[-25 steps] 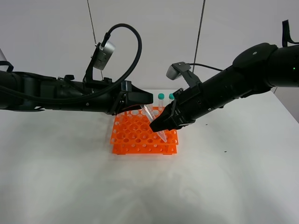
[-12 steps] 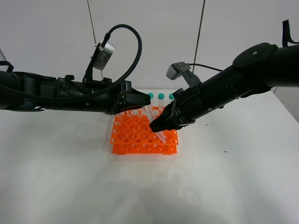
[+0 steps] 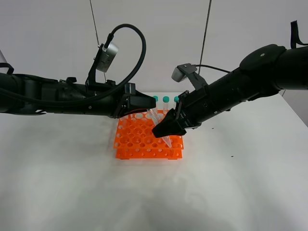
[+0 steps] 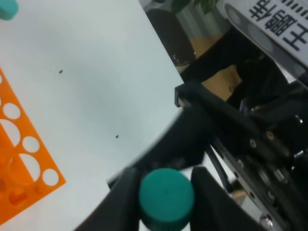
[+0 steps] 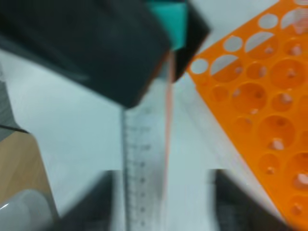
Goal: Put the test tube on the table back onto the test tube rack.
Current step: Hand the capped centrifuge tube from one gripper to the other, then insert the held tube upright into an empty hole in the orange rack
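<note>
The test tube point(image 3: 155, 117) hangs tilted over the orange rack point(image 3: 137, 142), clear of the white table point(image 3: 72, 183). Its cap end is up and its pointed tip is down over the rack's near right corner; whether the tip touches a hole cannot be told. The left gripper point(image 3: 151, 103) is clenched on the green cap point(image 4: 166, 197), a finger point(image 4: 126, 195) pressed to each side. The right gripper point(image 3: 162, 131) straddles the clear body lower down, jaws released, with a gap on both sides. Other capped tubes point(image 3: 165, 100) stand upright along the rack's far edge.
</note>
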You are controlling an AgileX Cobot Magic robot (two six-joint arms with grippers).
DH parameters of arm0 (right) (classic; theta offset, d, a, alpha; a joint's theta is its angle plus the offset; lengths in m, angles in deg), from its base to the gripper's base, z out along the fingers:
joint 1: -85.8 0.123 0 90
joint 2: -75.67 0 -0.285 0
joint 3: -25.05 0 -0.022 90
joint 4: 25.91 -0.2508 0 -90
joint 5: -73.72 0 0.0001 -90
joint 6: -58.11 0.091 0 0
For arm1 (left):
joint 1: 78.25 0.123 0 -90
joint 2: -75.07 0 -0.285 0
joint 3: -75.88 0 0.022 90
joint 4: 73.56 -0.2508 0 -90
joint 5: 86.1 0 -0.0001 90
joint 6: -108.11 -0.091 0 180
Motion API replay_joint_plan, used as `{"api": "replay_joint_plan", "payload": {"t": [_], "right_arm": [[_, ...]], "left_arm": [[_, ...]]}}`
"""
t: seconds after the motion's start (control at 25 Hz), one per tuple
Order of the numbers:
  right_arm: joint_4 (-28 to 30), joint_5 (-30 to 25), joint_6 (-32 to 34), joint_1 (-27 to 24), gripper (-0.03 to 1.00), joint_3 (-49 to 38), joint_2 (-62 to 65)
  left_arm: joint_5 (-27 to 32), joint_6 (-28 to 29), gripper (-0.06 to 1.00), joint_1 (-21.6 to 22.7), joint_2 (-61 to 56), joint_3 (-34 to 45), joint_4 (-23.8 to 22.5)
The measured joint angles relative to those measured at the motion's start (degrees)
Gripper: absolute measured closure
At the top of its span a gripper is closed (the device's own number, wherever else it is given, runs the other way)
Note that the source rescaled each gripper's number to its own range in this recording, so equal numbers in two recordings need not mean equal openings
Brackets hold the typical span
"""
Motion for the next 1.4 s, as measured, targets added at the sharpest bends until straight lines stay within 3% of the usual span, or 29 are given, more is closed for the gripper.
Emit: {"api": "replay_joint_plan", "payload": {"t": [0.04,0.08,0.24,0.4,0.64,0.84,0.96,1.2,1.4], "right_arm": [[0.0,0.0,0.0,0.0,0.24,0.0,0.0],[0.0,0.0,0.1,0.0,0.13,0.0,0.0],[1.1,-1.1,3.2,0.0,-0.01,0.4,0.3],[8.8,-4.8,12.3,0.0,-0.03,4.2,2.2],[25.5,-15.8,34.3,0.0,-0.03,15.0,4.4],[42.4,-17.1,52.7,0.0,-0.03,18.0,4.3],[50.4,-17.1,60.2,0.0,-0.03,18.0,3.3],[52.9,-16.2,63.6,-2.3,-0.03,18.0,-1.1],[53.3,-16.2,63.8,-8.9,-0.03,18.0,-3.0]], "left_arm": [[0.0,0.0,0.94,0.0,0.0,0.0,0.0],[0.0,0.0,0.94,0.0,0.0,0.0,0.0],[0.1,0.0,0.94,0.0,0.0,0.0,0.0],[0.1,0.0,0.94,0.0,0.0,0.0,0.0],[0.2,0.0,0.94,0.0,0.0,0.0,0.0],[0.2,0.0,0.94,0.0,0.0,0.0,0.0],[0.2,0.0,0.94,0.0,0.0,0.0,0.0],[0.2,0.0,0.94,0.0,0.0,0.0,0.0],[0.2,0.0,0.94,0.0,0.0,0.0,0.0]]}}
